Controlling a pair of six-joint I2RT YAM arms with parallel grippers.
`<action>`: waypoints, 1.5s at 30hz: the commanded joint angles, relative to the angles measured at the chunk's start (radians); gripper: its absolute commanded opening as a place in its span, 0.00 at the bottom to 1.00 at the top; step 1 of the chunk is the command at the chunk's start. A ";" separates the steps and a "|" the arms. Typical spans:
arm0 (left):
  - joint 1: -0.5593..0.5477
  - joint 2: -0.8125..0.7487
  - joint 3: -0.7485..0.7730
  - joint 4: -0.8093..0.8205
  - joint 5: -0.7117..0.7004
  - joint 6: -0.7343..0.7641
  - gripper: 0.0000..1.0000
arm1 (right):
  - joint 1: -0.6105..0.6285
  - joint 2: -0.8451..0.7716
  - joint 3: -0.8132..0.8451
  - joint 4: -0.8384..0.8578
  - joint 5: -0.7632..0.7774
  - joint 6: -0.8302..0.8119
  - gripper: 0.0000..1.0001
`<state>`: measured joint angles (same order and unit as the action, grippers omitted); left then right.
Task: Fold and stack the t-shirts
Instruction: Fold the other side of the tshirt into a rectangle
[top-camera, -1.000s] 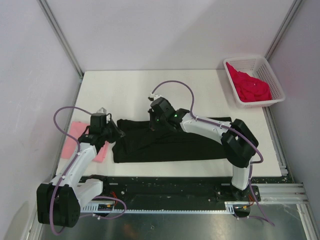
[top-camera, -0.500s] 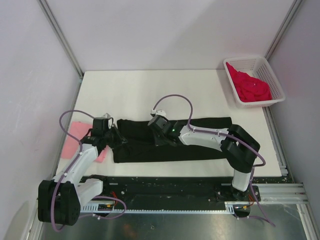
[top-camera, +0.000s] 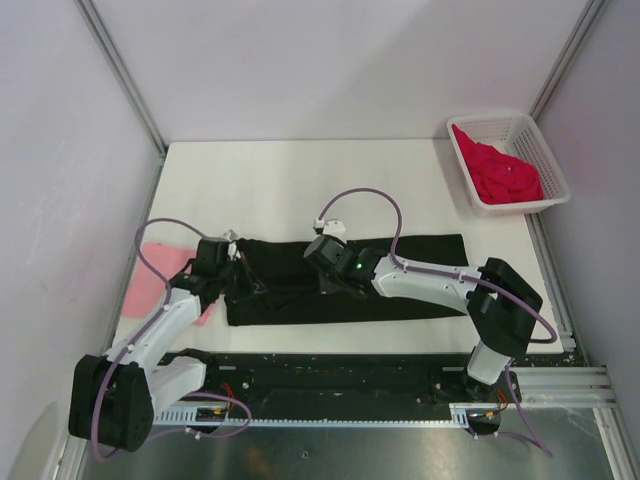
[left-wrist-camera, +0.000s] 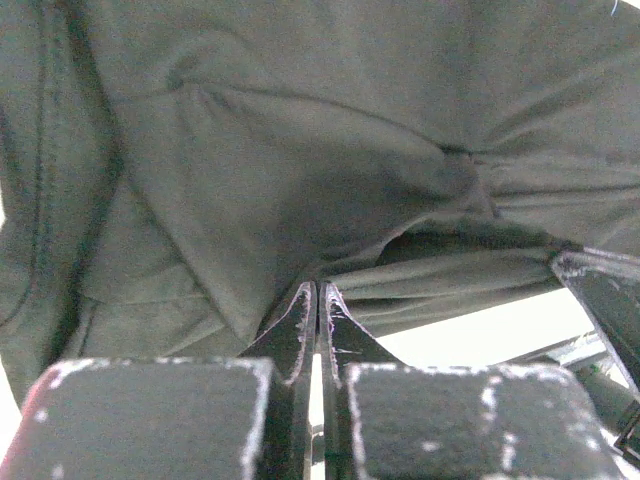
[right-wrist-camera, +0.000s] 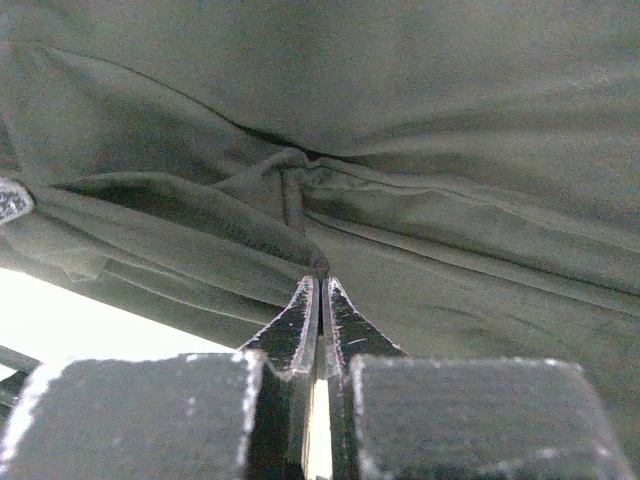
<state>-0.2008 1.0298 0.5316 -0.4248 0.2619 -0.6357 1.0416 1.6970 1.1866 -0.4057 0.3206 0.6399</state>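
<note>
Top external view: a black t-shirt (top-camera: 300, 300) lies stretched from side to side across the near half of the white surface (top-camera: 300, 180), in front of both arm bases. The left claw (top-camera: 238, 280) sits over the shirt's left end, and the right claw (top-camera: 330, 283) sits over the cloth left of its middle. A light pink t-shirt (top-camera: 148, 290) lies flat at the left edge of the surface, partly under the left arm and just beside the black shirt's left end. A bright red t-shirt (top-camera: 505, 170) lies crumpled inside a white lattice basket (top-camera: 490, 117) at the far right corner, well apart from the other two.

Left wrist view: the left claw (left-wrist-camera: 318, 300) has its two fingers pressed together, with only a hairline slit between them. A fold of the black t-shirt (left-wrist-camera: 300, 130) is pinched at the tips. The cloth fills nearly the whole frame and creases spread away from the pinch. A strip of pale surface shows below the hem at lower right.

Right wrist view: the right claw (right-wrist-camera: 320, 295) is likewise closed tight, with a gathered ridge of the black t-shirt (right-wrist-camera: 450, 150) caught at its fingertips. Wrinkles converge on that point, and layered edges of cloth run off to the left above a patch of bright surface.
</note>
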 joint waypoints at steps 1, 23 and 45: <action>-0.046 -0.043 -0.038 0.005 0.004 -0.005 0.00 | 0.008 -0.028 -0.035 -0.036 0.056 0.016 0.01; -0.057 -0.079 0.077 -0.130 -0.304 -0.058 0.00 | 0.031 -0.017 -0.117 0.075 0.003 0.067 0.02; -0.064 -0.031 0.077 -0.071 -0.113 0.011 0.41 | 0.023 -0.106 -0.117 -0.004 0.103 0.094 0.34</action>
<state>-0.2604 1.0222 0.5632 -0.5320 0.0734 -0.6544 1.0637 1.6890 1.0630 -0.4168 0.3820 0.7219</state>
